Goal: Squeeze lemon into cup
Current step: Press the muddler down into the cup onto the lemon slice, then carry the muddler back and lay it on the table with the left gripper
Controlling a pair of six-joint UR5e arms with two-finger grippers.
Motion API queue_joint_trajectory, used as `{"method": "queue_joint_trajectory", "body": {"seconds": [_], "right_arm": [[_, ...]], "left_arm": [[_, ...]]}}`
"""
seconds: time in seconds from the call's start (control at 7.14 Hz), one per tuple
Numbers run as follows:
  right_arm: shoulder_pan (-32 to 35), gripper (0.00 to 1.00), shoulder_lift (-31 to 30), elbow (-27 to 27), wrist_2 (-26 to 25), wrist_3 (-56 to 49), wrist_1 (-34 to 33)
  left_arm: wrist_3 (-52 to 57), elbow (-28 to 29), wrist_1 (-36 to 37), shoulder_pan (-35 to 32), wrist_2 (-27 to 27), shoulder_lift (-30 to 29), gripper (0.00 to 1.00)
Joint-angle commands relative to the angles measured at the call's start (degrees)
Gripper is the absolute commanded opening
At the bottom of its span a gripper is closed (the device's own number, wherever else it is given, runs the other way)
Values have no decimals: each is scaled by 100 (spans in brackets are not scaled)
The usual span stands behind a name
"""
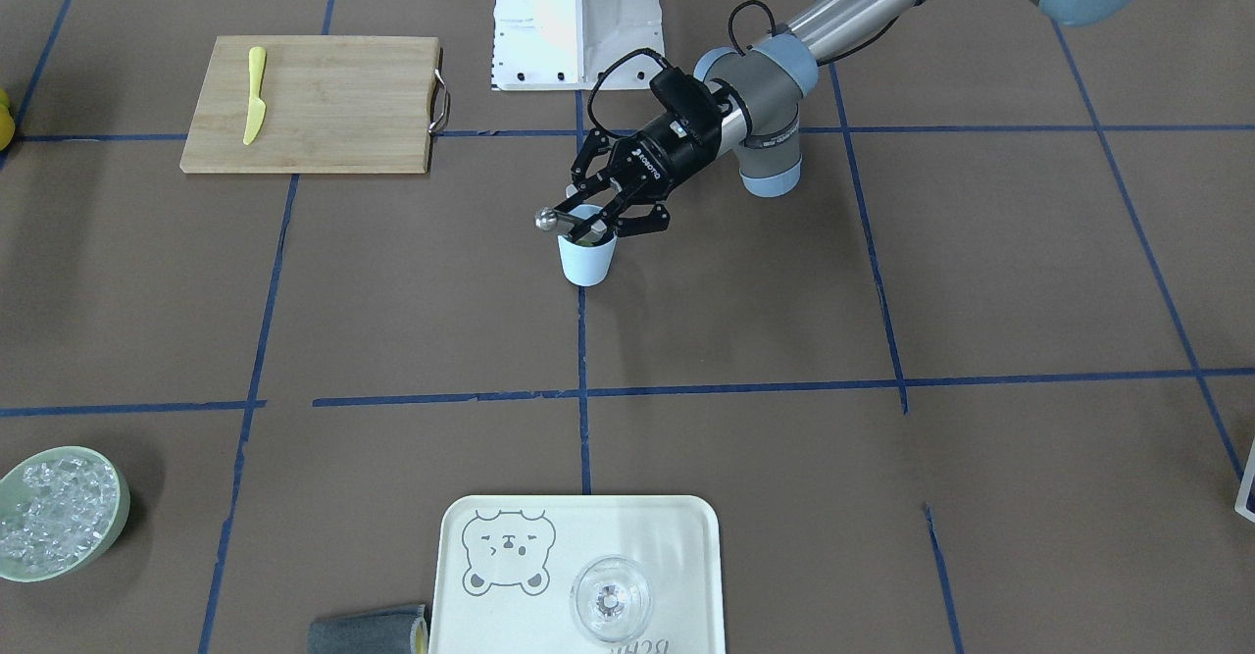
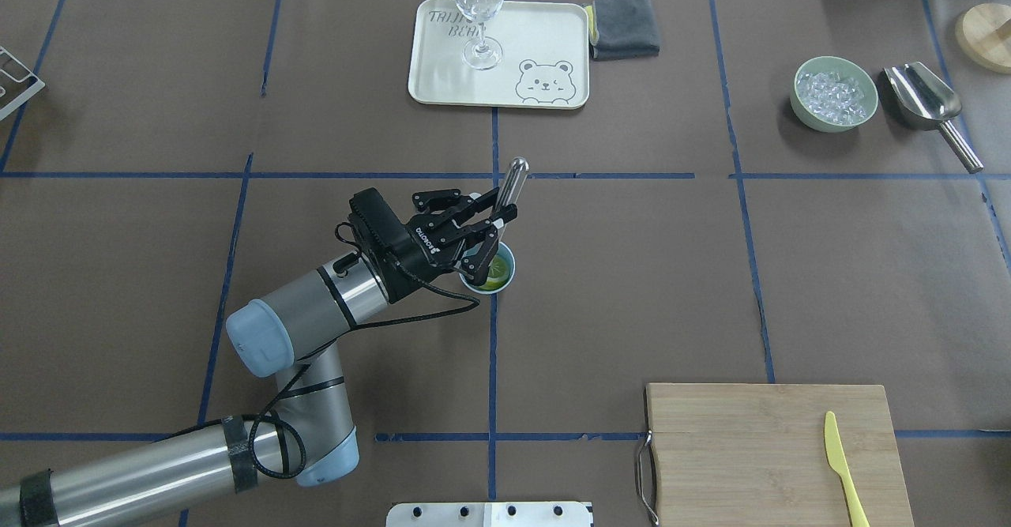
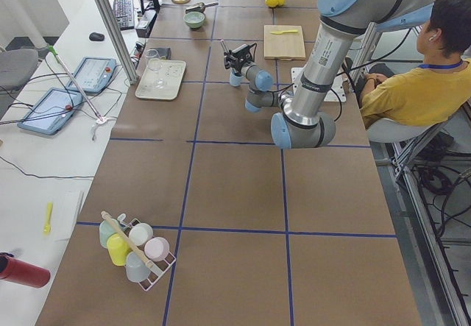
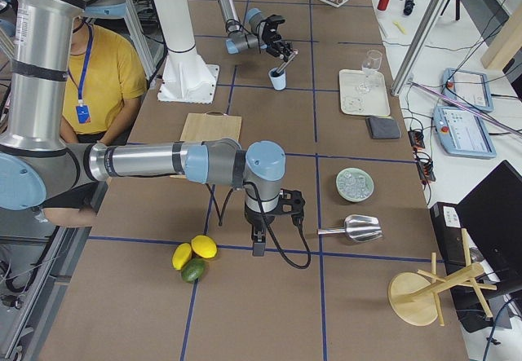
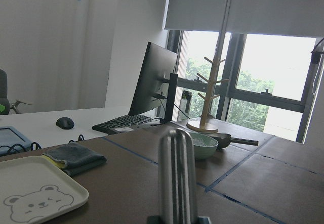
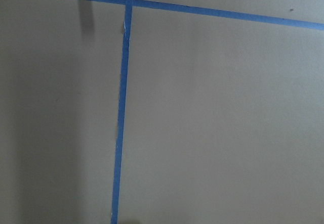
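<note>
The light blue cup (image 1: pixel 586 262) stands near the table's middle, also in the overhead view (image 2: pixel 510 261). Something yellow-green (image 2: pixel 497 273) lies inside it; I cannot tell if it is the half lemon. My left gripper (image 1: pixel 596 223) (image 2: pixel 491 231) is just above the cup's rim, shut on a slanted metal rod (image 2: pixel 513 179) whose lower end is in the cup. The rod stands at the bottom middle of the left wrist view (image 5: pixel 175 178). My right gripper (image 4: pixel 258 243) points down at the table near the right end; it is open.
A cutting board (image 2: pixel 778 452) with a yellow toy knife (image 2: pixel 843 468) lies at the front right. A bear tray (image 2: pixel 545 53) with a clear glass (image 2: pixel 479 5), a grey cloth (image 2: pixel 625 27), a green ice bowl (image 2: pixel 835 93) and a metal scoop (image 2: pixel 928 104) lie at the far side. Whole lemons (image 4: pixel 194 251) lie by the right arm.
</note>
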Motion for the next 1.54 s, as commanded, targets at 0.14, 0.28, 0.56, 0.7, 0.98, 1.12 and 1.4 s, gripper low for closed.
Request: {"method": "queue_joint_trajectory", "body": {"seconds": [0.14,0.28,0.56,0.7,0.98,1.12,1.4], "right_arm": [[0,100,0,3,12,7,0],[0,100,0,3,12,7,0],[0,100,-9,-5,12,7,0],[0,100,-9,-40,12,7,0],[0,100,0,-128,21,24,0],[0,100,0,-137,21,25,0],[0,100,-9,-190,21,25,0]], "left_arm": [[-96,-709,36,-167,-8,-12,0],[-97,-1068,541,-255,-9,23,0],[-115,-1762,2593,-360,-26,75,0],[-228,-1992,3447,-413,-26,85,0],[-571,-2563,5449,-737,-603,259,0],[-580,-2836,6286,-991,-919,374,0],[-572,-3284,8280,-1562,-1701,418,0]]}}
